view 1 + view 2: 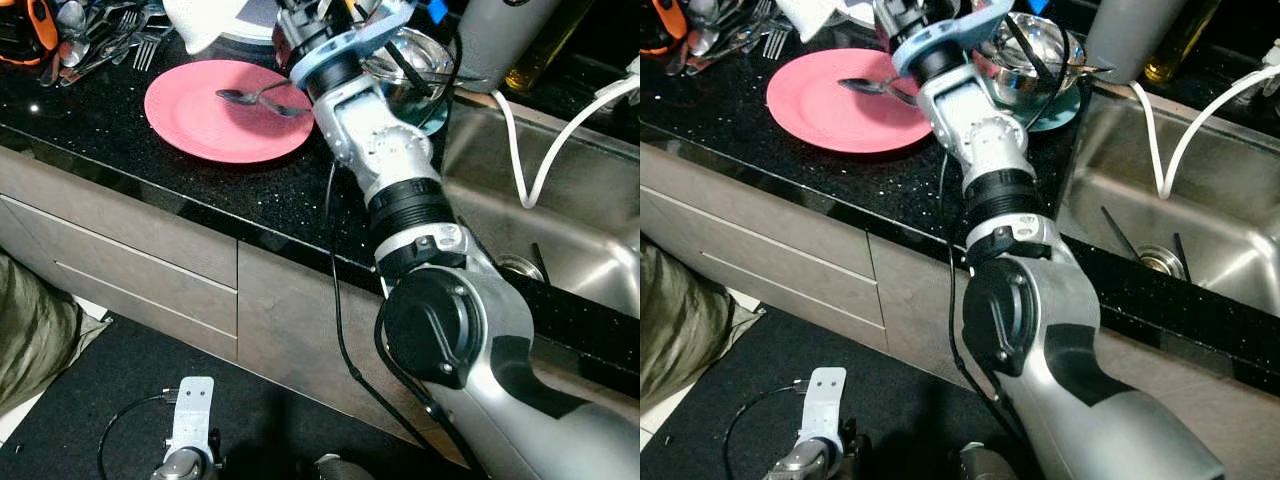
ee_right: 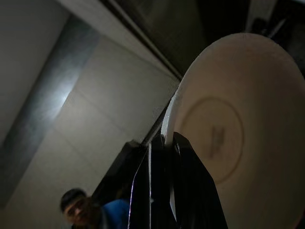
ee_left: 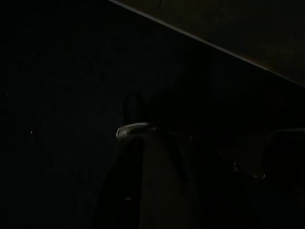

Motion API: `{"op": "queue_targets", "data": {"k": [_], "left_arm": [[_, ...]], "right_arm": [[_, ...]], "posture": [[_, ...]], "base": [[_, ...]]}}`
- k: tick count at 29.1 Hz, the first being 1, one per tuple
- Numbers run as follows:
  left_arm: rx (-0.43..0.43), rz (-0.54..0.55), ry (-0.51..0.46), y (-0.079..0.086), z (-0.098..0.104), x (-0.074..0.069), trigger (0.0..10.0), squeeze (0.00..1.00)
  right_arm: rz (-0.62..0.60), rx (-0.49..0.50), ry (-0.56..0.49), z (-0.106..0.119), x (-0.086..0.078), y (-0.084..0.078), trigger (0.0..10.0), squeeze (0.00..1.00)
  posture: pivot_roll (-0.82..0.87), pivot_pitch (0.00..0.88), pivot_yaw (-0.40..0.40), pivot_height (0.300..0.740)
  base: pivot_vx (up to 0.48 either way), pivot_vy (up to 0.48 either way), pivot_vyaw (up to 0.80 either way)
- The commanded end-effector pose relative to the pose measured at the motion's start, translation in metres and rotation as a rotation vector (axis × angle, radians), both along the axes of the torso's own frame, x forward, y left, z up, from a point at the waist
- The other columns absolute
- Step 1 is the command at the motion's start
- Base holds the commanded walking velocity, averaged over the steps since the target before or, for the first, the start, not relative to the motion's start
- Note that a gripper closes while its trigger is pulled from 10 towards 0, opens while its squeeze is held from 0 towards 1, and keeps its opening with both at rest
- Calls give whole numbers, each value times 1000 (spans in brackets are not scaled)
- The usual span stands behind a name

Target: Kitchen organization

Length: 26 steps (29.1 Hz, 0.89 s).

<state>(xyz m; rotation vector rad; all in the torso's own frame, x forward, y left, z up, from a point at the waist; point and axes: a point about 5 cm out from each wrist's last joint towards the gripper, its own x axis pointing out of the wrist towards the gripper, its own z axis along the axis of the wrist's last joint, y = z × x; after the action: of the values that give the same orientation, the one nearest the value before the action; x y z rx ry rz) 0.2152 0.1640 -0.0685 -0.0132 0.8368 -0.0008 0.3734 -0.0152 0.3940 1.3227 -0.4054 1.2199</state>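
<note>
Right gripper (image 2: 162, 191) is seen in the right wrist view pinching the rim of a white plate (image 2: 238, 138) between its two black fingers, which are pressed together on the edge. In the head views the right arm is stretched toward 12 o'clock over the black counter (image 1: 250, 200), and the white plate (image 1: 215, 20) is held above the counter's far part, at about 11 o'clock from the wrist. The plate is round, so no long axis can be named; it is tilted, with its underside and foot ring turned toward the wrist camera. Much of the organizing seems to be left: a pink plate (image 1: 200, 120) with a spoon (image 1: 262, 98) on it lies at 10 o'clock, loose cutlery (image 1: 95, 45) lies in the far left corner, and a metal bowl (image 1: 1025, 60) stands beside the sink (image 1: 580, 240). Where the white plate must go cannot be told. The left gripper (image 1: 190, 420) hangs idle low near the floor; whether its fingers are spread cannot be told.
</note>
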Motion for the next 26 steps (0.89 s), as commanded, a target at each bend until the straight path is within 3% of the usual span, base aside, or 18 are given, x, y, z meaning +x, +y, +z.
{"op": "queue_targets", "data": {"k": [1, 8, 13, 16, 18, 20, 22, 26], "left_arm": [[-9, -13, 35, -5, -6, -10, 10000, 0], [-7, -15, 35, -4, -6, -9, 10000, 0], [-7, -15, 35, -5, -6, -9, 10000, 0], [-8, -14, 34, -5, -6, -9, 10000, 0], [-10, -15, 35, -5, -6, -9, 10000, 0], [-10, -15, 35, -5, -6, -9, 10000, 0], [-10, -18, 36, -5, -6, -9, 10000, 0], [-9, -19, 36, -4, -6, -9, 10000, 0]], "right_arm": [[7, 5, -28, 0, -2, -4, 0, 0], [27, -34, -33, -6, -5, 5, 0, 0], [-63, -77, 1, -6, 1, -1, 0, 0], [-146, -110, 1, -4, 6, -12, 0, 0], [-233, -132, -38, 4, 8, -35, 0, 0], [-242, -133, -44, 5, 8, -39, 0, 0], [-312, -151, -97, 12, 5, -55, 0, 0], [-359, -163, -125, 16, 2, -65, 0, 0]], "posture": [[78, 210, -123, 740], [79, 209, -122, 740], [82, 208, -122, 740], [80, 208, -122, 740], [75, 209, -119, 740], [75, 209, -119, 740], [71, 209, -111, 740], [73, 209, -109, 740]], "base": [[0, 0, 0], [0, 0, 0], [0, 0, 0], [0, 0, -308], [0, 0, -800], [0, 0, -800], [0, 0, -800], [0, 0, -800]]}}
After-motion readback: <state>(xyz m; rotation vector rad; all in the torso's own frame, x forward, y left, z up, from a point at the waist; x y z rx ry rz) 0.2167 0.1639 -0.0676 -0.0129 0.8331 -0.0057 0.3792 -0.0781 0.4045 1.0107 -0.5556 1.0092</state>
